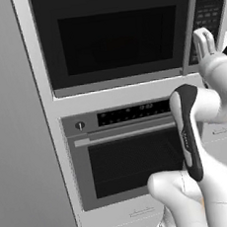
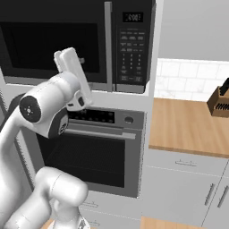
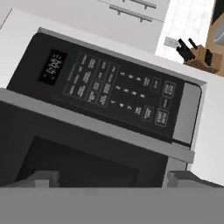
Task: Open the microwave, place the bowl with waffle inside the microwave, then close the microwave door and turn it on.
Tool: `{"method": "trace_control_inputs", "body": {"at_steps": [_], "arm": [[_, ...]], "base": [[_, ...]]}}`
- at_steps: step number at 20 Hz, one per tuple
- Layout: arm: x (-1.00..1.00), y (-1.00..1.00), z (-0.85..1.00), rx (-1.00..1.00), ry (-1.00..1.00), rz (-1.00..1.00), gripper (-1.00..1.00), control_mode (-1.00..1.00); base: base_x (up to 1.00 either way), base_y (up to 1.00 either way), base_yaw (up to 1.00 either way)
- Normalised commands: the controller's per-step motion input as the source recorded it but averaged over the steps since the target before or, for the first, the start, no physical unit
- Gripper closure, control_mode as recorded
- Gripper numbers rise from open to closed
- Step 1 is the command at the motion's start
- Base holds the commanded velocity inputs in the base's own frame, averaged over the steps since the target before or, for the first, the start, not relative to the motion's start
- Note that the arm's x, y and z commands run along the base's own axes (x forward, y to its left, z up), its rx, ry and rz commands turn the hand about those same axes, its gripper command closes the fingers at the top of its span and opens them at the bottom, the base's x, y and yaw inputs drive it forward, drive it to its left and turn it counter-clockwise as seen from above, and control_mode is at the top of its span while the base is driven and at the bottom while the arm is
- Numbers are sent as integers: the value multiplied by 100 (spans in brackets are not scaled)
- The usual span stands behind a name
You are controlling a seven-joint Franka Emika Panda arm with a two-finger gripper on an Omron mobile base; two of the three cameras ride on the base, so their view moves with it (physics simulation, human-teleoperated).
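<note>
The microwave is built in above the oven, and its black microwave door stands shut. A vertical silver handle runs along the door's right edge, beside the keypad panel. My gripper is raised in front of the handle and keypad, a short way off them. In the right base view the gripper points up before the door's lower right part. In the hand view the gripper is open with nothing between its fingers, and the handle crosses just beyond them. The bowl with waffle is out of view.
A silver-fronted oven with a horizontal bar handle sits under the microwave. To the right runs a wooden counter with a knife block and drawers below. A tall grey panel closes off the left.
</note>
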Motion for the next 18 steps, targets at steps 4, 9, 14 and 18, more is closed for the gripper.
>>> {"method": "trace_control_inputs", "body": {"at_steps": [4, 9, 14, 18], "arm": [[-23, -34, 0, -38, 10, 0, -100, -100], [-12, -29, 0, -44, 21, 0, -100, -100], [0, -34, -9, -46, 14, 0, -100, -100], [0, -38, -19, -46, 13, 0, -100, -100]], "base": [[0, 0, 0], [0, 0, 0], [0, 0, 0], [0, 0, 0]]}}
